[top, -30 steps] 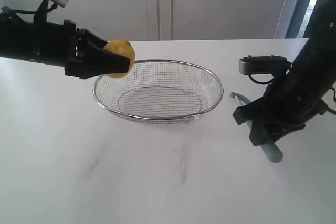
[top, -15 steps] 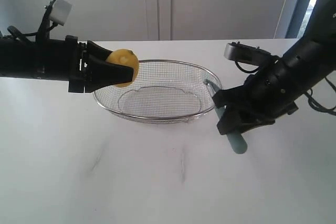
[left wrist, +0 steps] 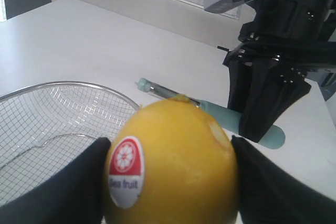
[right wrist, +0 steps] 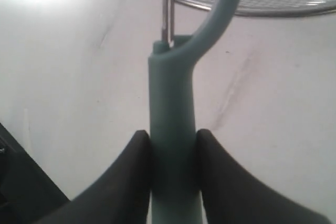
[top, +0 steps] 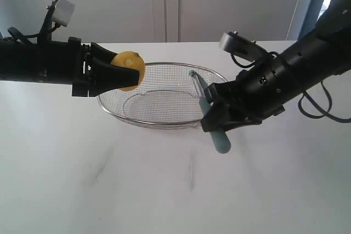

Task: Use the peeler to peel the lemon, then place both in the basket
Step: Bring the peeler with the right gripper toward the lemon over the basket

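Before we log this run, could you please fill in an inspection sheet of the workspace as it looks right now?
Surface: white table, faint grey streaks.
Job's things: lemon held over the basket's left rim, sticker on, skin looks unpeeled; peeler held at the right rim, blade toward the lemon; basket on the table, nothing in it.
Clutter: nothing seen.
Grippers: left gripper shut on lemon; right gripper shut on peeler.
Cables: black cables loop off both arms.
Surroundings: pale wall behind.
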Robot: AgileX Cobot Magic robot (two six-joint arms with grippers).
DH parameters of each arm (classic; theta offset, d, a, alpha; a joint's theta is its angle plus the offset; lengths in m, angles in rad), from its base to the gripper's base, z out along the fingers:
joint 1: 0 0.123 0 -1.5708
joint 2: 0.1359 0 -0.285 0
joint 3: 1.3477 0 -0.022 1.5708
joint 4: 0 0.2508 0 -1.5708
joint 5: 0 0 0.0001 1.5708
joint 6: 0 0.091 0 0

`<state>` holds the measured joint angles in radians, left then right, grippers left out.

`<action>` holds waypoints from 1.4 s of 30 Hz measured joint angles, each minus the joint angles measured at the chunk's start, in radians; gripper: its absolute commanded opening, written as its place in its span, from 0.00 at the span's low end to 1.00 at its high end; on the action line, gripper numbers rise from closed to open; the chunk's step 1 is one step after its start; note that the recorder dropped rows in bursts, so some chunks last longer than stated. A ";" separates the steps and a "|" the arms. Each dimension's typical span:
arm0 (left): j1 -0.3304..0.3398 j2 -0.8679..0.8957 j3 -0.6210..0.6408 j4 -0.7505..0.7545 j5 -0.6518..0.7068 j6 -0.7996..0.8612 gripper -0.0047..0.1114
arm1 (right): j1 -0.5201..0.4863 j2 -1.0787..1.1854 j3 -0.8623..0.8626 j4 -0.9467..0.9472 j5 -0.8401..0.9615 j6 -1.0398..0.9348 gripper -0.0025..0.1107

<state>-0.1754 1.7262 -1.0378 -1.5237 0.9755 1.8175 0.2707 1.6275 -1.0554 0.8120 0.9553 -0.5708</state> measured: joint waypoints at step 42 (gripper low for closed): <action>0.000 0.006 0.000 -0.016 0.086 0.112 0.04 | 0.118 0.124 0.000 0.463 0.054 -0.300 0.02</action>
<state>-0.1754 1.7318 -1.0378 -1.5397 1.0612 1.9293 0.3885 1.7513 -1.0554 1.2748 1.0091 -0.8707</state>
